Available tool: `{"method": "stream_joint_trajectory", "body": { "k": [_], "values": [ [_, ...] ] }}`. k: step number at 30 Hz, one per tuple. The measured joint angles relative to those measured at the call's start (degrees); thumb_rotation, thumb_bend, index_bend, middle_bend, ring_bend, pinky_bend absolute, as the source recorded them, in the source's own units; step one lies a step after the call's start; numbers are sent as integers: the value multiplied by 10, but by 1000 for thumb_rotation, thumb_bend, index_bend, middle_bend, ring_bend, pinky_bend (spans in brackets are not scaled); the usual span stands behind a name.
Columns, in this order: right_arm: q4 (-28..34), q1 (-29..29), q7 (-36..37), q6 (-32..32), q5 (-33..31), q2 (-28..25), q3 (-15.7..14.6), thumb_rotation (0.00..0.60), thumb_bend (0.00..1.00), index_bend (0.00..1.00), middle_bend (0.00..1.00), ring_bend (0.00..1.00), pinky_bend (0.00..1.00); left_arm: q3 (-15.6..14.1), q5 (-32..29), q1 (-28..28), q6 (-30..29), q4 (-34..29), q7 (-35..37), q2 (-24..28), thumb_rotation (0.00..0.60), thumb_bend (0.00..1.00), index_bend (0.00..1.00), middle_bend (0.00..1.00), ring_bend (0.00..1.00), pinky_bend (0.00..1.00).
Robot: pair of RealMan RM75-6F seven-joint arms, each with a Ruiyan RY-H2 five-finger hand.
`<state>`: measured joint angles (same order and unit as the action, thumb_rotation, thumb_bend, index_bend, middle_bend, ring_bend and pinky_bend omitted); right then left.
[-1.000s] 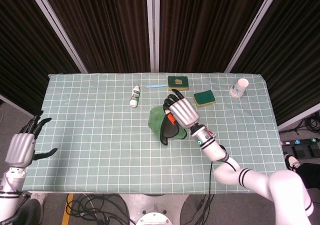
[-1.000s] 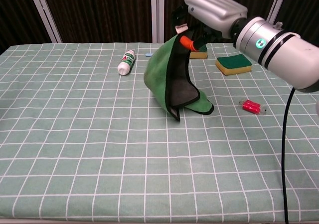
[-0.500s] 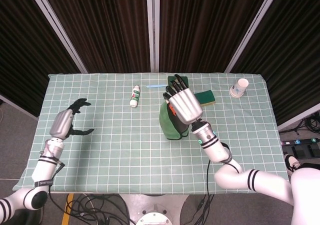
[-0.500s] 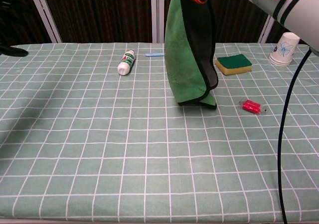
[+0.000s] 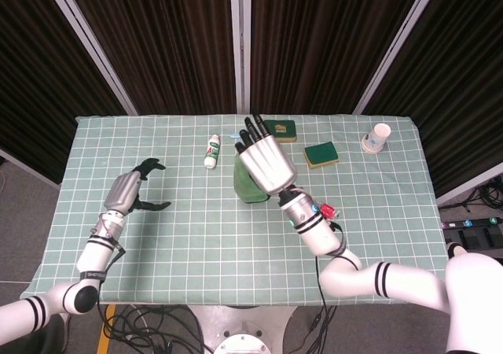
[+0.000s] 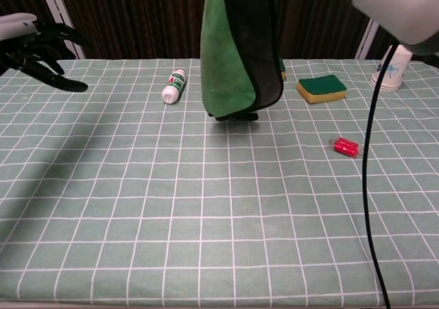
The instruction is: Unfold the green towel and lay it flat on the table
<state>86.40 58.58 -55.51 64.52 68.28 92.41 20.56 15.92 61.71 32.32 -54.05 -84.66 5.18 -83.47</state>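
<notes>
— Where is the green folded cloth towel (image 6: 233, 55)?
— It hangs over the green-checked tabletop (image 6: 206, 206), its bottom edge at or just above the cloth, gripped up high by the right hand (image 5: 263, 163).
— And the left hand (image 5: 130, 193)?
— Raised over the tabletop's left side, fingers (image 6: 58, 38) spread, holding nothing.
— Anything nearby?
— A white bottle (image 6: 173, 86) lies left of the towel; a small red object (image 6: 346, 146) right.

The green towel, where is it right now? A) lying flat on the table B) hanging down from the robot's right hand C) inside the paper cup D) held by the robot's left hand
B: the green cloth towel with a dark inner side hangs folded from the raised right hand above the checked tablecloth, while the left hand hovers open, away from it.
</notes>
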Motion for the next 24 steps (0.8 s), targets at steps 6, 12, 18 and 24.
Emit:
{"method": "stream_joint_trajectory", "body": {
  "k": [6, 12, 18, 24],
  "values": [
    [-49, 36, -35, -24, -49, 67, -8, 600, 502, 780, 346, 149, 73, -7, -53, 17, 27, 20, -34, -23, 240, 0, 315, 243, 241, 337],
    [-123, 79, -70, -42, -102, 126, 3, 600, 503, 768, 318, 116, 38, -13, -112, 31, 43, 36, -70, -47, 17, 0, 314, 236, 242, 337],
    [-171, 119, -96, -51, -148, 172, 20, 595, 505, 762, 307, 103, 36, -19, -136, 44, 44, 39, -108, -59, 0, 0, 310, 235, 242, 338],
    [-200, 139, -101, -52, -173, 197, 30, 598, 503, 753, 306, 100, 35, -25, -143, 56, 27, 36, -147, -70, 167, 0, 310, 235, 241, 338]
  ]
}}
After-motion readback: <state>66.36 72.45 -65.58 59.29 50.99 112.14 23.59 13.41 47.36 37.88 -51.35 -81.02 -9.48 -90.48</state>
